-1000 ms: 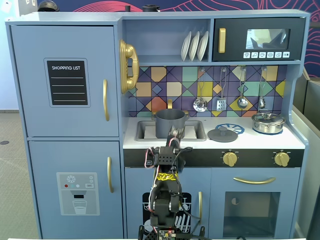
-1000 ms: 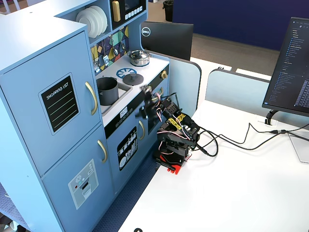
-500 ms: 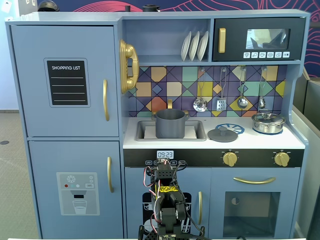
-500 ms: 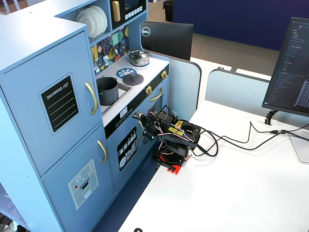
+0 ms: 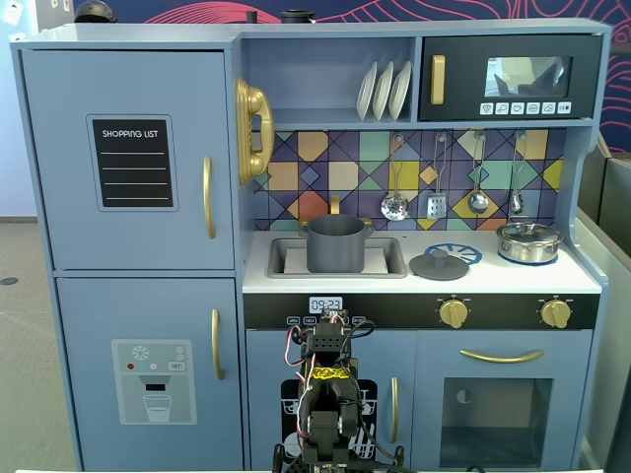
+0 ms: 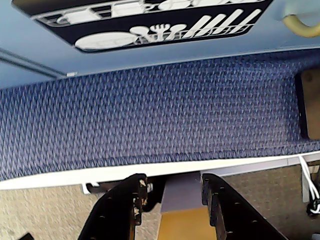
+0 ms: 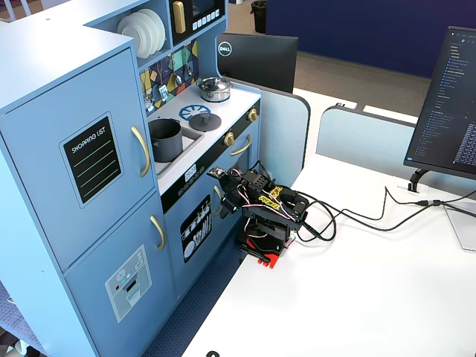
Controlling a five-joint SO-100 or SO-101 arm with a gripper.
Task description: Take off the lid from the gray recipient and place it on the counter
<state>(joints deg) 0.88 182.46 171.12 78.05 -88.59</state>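
Observation:
The gray recipient (image 5: 335, 244) stands uncovered in the recessed sink; it also shows in another fixed view (image 7: 165, 139). The lid (image 5: 439, 264) lies flat on the white counter (image 5: 424, 281), partly over the blue burner print, to the right of the pot, and shows in the other fixed view too (image 7: 199, 121). My arm is folded low in front of the toy kitchen, well below the counter. My gripper (image 6: 173, 185) is open and empty, with its jaws apart over the table's white edge; in a fixed view it (image 7: 227, 197) points toward the kitchen's lower door.
A shiny silver pot (image 5: 528, 241) with its own lid stands at the counter's right end. Utensils hang on the backsplash above. Cables (image 7: 357, 216) run across the white table behind the arm. A monitor (image 7: 446, 104) stands at the right. Blue carpet (image 6: 150, 115) lies below.

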